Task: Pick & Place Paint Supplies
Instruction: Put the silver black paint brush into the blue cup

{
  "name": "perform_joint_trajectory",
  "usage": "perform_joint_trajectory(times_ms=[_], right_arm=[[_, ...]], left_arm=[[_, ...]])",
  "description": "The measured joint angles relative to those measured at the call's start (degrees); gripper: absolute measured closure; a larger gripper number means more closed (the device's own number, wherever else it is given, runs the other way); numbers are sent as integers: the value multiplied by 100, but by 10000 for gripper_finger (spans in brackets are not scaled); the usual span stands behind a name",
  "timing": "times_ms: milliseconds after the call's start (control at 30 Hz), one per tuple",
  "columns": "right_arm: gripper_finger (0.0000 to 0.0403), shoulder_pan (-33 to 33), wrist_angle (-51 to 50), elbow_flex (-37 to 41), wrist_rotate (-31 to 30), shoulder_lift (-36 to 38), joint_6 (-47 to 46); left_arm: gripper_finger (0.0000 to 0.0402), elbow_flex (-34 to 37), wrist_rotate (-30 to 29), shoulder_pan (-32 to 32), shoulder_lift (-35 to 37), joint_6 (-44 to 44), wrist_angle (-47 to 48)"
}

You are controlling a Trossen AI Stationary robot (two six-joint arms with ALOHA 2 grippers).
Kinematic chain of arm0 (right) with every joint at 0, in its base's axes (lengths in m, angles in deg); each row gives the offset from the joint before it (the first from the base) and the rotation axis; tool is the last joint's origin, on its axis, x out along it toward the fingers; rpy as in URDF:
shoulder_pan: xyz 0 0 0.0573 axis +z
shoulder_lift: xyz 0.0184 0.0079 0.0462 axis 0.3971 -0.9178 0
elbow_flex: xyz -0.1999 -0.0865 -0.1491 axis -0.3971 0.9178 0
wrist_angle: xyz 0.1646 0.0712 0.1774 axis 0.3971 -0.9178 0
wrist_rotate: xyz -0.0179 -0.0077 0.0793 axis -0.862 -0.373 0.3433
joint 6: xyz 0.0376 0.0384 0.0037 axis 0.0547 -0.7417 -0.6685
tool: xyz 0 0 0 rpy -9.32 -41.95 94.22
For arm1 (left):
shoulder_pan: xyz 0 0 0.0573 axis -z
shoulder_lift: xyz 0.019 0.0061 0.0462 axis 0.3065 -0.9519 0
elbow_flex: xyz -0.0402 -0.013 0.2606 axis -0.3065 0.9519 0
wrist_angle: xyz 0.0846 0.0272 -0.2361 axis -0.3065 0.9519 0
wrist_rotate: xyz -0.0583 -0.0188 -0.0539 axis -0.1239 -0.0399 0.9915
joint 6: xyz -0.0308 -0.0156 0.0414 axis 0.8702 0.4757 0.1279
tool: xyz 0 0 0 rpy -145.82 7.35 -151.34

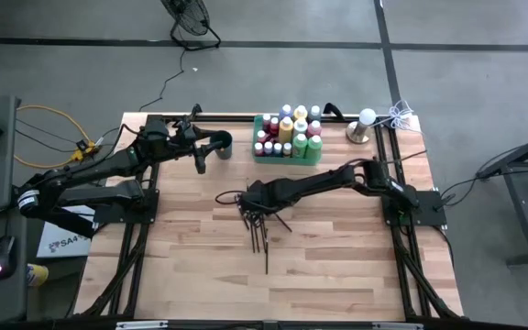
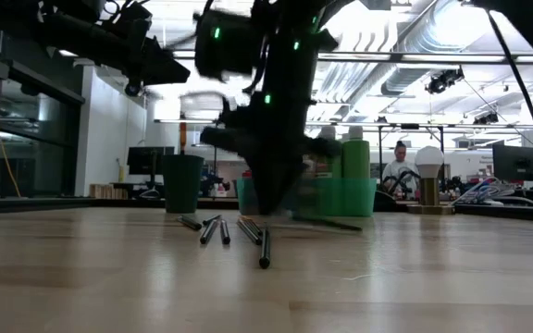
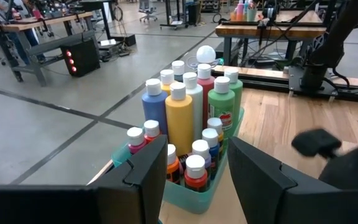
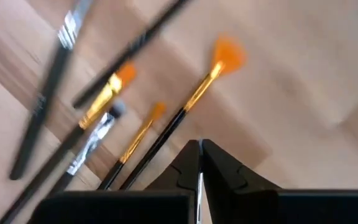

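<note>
- Right gripper (image 4: 199,163): fingers pressed together, holding a paintbrush, low over the brushes (image 1: 257,225) scattered on the table (image 1: 337,266), near the tray (image 1: 312,157).
- Left gripper (image 3: 194,168): part open, empty, facing the bottles (image 3: 182,118) standing in the tray.

Paint bottles (image 1: 288,134) standing inside tray (image 1: 287,159) at table (image 1: 337,266) far edge. Cup (image 1: 223,144) left of tray, lamp (image 1: 364,126) right of tray. Paintbrushes (image 1: 259,227) scattered in front of tray, near table centre.
</note>
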State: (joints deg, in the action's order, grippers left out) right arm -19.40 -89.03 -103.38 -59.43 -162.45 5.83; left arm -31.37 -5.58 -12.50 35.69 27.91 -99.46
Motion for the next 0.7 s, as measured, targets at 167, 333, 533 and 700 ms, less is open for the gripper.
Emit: perform_joint_trajectory(times_ms=[167,333,533,700], right_arm=[[399,122,78,-26,-832,386,189],[399,273,178,-23,-1781,808,474],[399,460,423,-26,-3086,1329,971],[399,548,1299,-31,-3633,1714,2022]], left_arm=[[238,0,7,0,0,0,-2],[238,0,221,-2,2,3,-8],[238,0,633,-2,-1,-50,-50],[238,0,1128,-2,-4,-87,-103]])
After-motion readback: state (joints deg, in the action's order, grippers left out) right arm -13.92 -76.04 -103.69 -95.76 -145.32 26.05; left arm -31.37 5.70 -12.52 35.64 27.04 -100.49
